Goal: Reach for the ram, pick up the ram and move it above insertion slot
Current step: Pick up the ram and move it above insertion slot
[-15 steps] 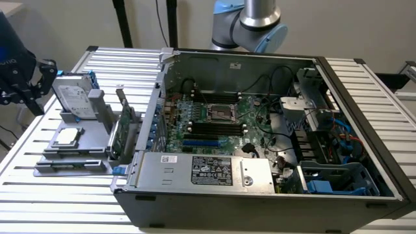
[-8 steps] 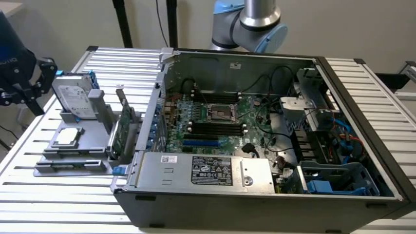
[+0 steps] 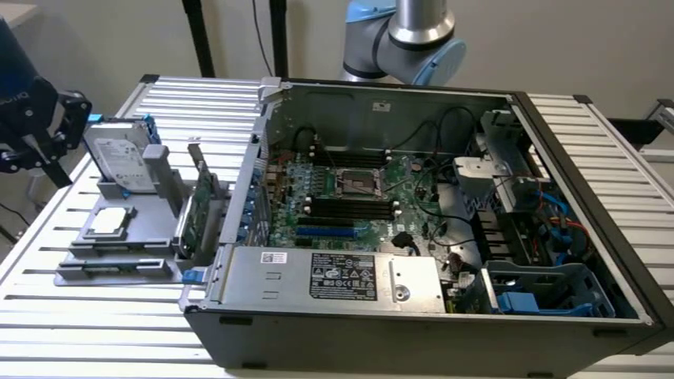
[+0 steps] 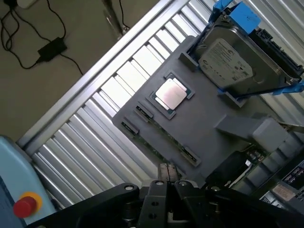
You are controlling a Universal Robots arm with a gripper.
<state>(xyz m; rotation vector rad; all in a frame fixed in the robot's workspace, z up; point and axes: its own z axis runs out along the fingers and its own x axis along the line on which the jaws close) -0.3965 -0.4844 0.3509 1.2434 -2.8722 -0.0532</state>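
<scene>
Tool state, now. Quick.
Tool: closed, holding nothing, above the grey tray.

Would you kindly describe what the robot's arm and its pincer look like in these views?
The arm is a silver-grey tube that ends in a rounded joint with light blue caps. The pincer is black, built of jointed links with round pivot bolts, and its body carries pale lettering too small to read.

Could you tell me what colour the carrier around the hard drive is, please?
Blue. The carrier around the hard drive shows best in the wrist view.
</scene>
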